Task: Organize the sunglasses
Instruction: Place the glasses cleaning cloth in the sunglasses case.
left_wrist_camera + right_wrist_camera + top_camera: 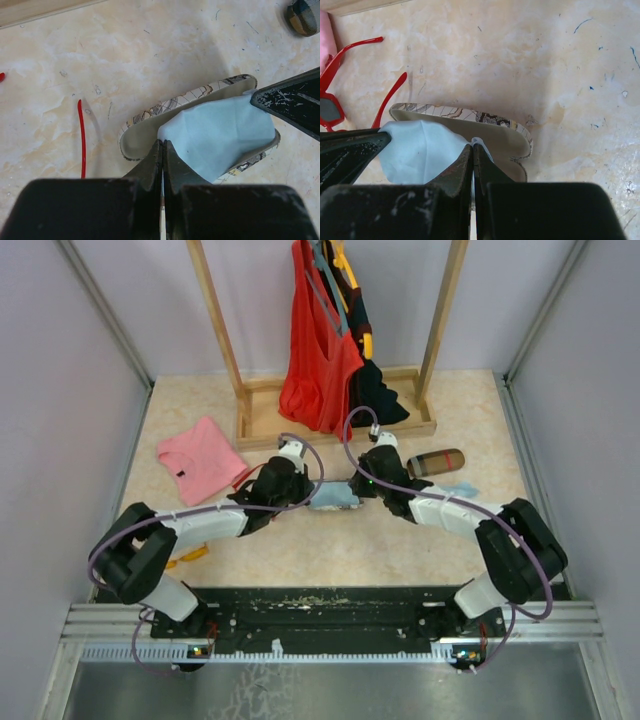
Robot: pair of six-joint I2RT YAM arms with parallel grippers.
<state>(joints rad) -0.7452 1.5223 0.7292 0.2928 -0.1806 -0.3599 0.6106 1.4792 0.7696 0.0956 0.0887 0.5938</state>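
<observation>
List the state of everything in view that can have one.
sunglasses: arms unfolded, not held
pouch: open, lining showing
light blue cloth: draped over the pouch, pinched from both sides
brown case: looks closed
left gripper: shut on the light blue cloth
right gripper: shut on the light blue cloth
red top: hanging
pink top: lying flat

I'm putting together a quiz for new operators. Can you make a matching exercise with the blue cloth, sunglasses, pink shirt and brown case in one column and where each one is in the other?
Things:
1. blue cloth
2. sunglasses
3. pink shirt
4. brown case

Places:
A. flat on the left side of the table
B. lying beside the open pouch, not held
C. lying on the right side of the table
D. pinched by the left gripper and the right gripper, over the open pouch

Pairs: 1-D, 2-B, 3-A, 4-C
</observation>
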